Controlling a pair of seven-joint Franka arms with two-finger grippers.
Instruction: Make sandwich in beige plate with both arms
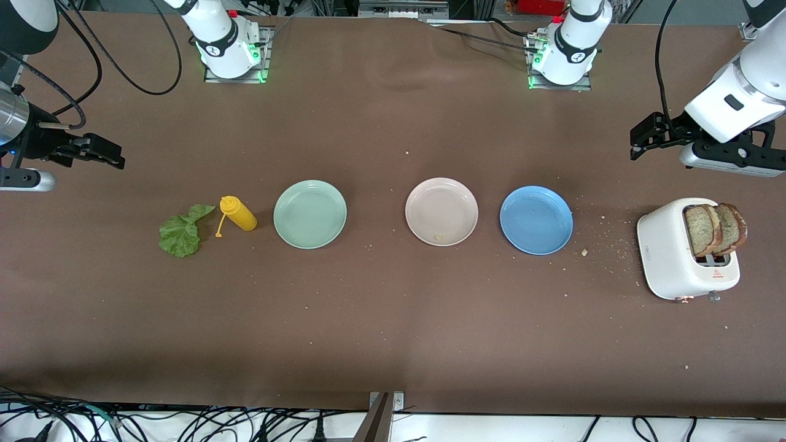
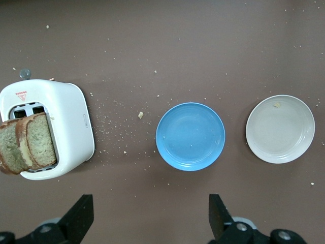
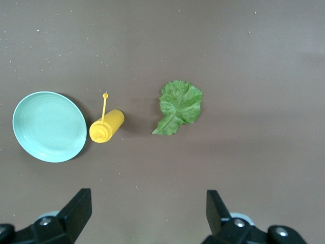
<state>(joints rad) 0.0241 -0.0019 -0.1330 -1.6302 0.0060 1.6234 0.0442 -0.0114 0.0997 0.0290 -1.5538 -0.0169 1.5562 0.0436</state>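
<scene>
The beige plate [image 1: 441, 211] lies empty mid-table, between the mint-green plate [image 1: 310, 214] and the blue plate [image 1: 536, 220]; it also shows in the left wrist view [image 2: 280, 128]. Two brown bread slices [image 1: 715, 229] stand in a white toaster [image 1: 684, 256] at the left arm's end; they show in the left wrist view too [image 2: 26, 144]. A green lettuce leaf [image 1: 181, 232] lies at the right arm's end, seen in the right wrist view [image 3: 178, 105]. My left gripper [image 1: 643, 136] is open, in the air above the table near the toaster. My right gripper [image 1: 101, 151] is open, in the air near the lettuce.
A yellow mustard bottle [image 1: 237, 213] lies on its side between the lettuce and the mint-green plate. Crumbs are scattered on the brown table between the blue plate and the toaster. The arm bases stand along the table's back edge.
</scene>
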